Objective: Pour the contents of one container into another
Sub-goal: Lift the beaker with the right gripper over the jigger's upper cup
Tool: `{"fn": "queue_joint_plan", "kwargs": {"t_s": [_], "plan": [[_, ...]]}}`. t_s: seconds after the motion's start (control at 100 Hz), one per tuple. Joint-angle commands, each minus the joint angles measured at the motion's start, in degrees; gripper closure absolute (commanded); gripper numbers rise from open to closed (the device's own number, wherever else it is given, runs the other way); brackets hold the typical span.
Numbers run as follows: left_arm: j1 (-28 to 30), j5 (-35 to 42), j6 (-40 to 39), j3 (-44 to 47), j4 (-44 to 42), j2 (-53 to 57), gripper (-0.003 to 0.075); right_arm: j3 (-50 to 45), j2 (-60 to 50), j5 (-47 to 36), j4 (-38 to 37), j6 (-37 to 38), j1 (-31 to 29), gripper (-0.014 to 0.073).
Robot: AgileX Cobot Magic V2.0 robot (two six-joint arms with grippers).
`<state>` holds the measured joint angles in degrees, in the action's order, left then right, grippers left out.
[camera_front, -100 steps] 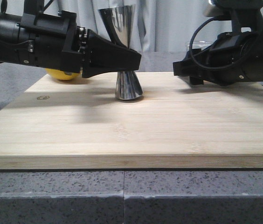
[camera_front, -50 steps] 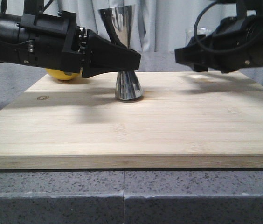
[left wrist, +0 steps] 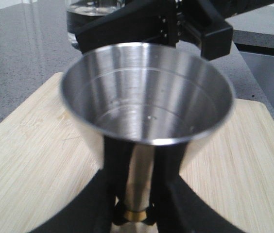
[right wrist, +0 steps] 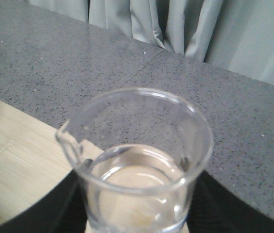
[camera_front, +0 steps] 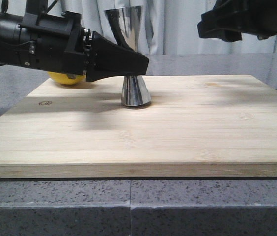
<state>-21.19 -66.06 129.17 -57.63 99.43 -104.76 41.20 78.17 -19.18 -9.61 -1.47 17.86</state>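
Two end effectors engaged: left clamps jigger waist; right apparently grips half-full beaker, raised well apart. Overshooting tilt risks spillage onto board.

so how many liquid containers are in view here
2. The shiny steel hourglass jigger stands on the bamboo board, gripped at its waist by the left gripper. The clear glass beaker, holding clear liquid, sits in the raised right gripper.
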Motion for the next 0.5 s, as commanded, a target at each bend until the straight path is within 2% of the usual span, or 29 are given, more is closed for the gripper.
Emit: {"fn": "queue_joint_plan", "kwargs": {"t_s": [0.0,0.16,0.49], "plan": [[-0.87,-6.45,-2.27,-2.96,2.15,2.23,0.0617,3.16,-2.79,-0.95,-1.55,0.06,0.28,0.0347],[-2.25,-5.03,-7.06,-6.48,-3.44,2.23,0.0617,6.75,-2.79,4.49,-5.45,0.06,2.5,0.0347],[-4.5,-1.3,-13.51,-10.67,-7.27,2.23,0.0617,11.66,-2.79,10.45,-13.2,0.06,6.11,0.0347]]}}
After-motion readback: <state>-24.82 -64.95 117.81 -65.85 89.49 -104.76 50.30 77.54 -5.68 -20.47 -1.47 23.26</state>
